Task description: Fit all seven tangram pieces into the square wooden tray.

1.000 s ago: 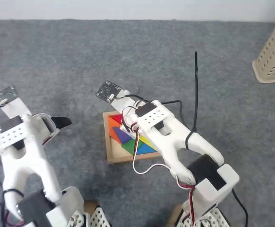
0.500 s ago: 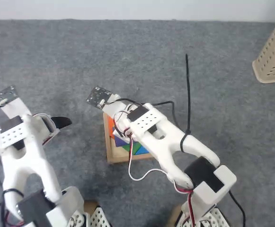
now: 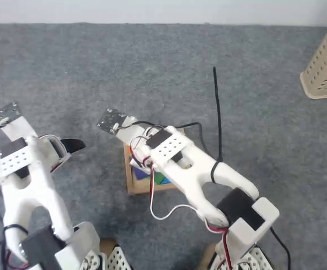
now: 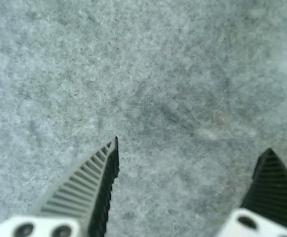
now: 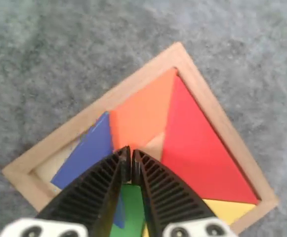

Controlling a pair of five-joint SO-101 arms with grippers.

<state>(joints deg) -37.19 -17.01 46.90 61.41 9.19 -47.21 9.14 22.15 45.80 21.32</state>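
As the right gripper [image 5: 130, 157], closed and empty, has been swung left over the tray [image 5: 214, 116], pieces [image 5: 192, 143] are probably being nudged.

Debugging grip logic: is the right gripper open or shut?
Shut. In the right wrist view the right gripper's black fingers meet at the tips above the tray.
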